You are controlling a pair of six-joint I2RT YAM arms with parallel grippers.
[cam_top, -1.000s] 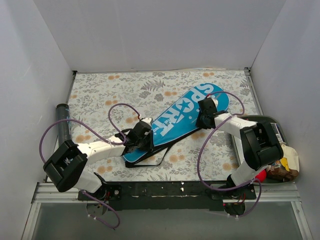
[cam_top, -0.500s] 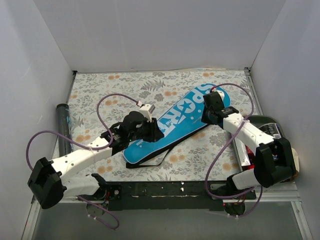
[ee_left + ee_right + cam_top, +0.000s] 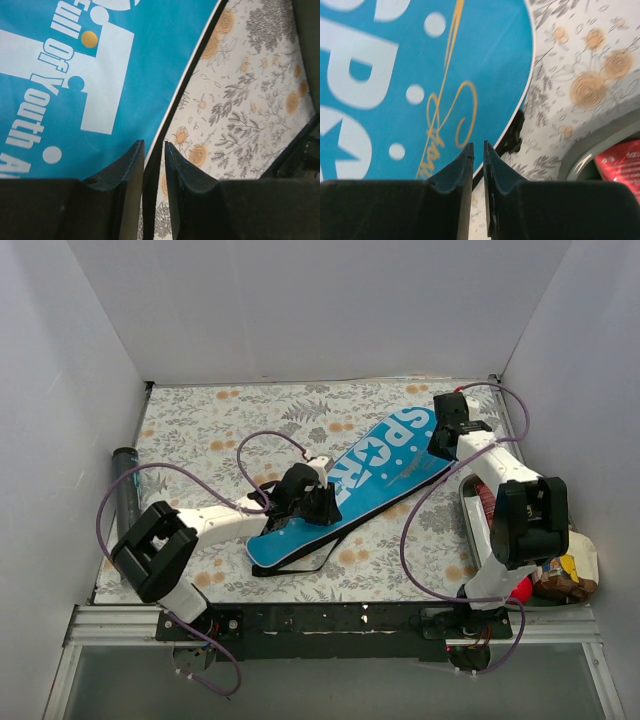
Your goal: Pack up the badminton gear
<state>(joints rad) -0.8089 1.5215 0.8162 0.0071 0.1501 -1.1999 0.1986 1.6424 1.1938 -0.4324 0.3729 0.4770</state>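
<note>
1. Top external view shows you the blue cover (image 3: 350,485) lying flat and diagonal on the flowered table (image 3: 200,420). The left gripper (image 3: 318,502) is over its narrower half and the right gripper (image 3: 445,435) is at its wide far end.
2. Your left fingers (image 3: 131,165) are nearly pressed together, and the cover's black edging runs into the slit between them. You cannot tell whether they pinch it. If they only graze it, a lift likely slips off and the cover flops back.
3. Your right fingers (image 3: 466,160) stand a sliver apart above the cover's rim, holding nothing. If you close there, you may catch bare fabric and miss the small black tab (image 3: 512,136) just beside the rim.
4. The loose black strap (image 3: 300,568) trails near the narrow end, so a drag could snag it.
5. The black tube (image 3: 127,490) lies by the left wall, well apart from the cover. No rackets or shuttlecocks show, so you risk closing the cover without knowing what is inside.
</note>
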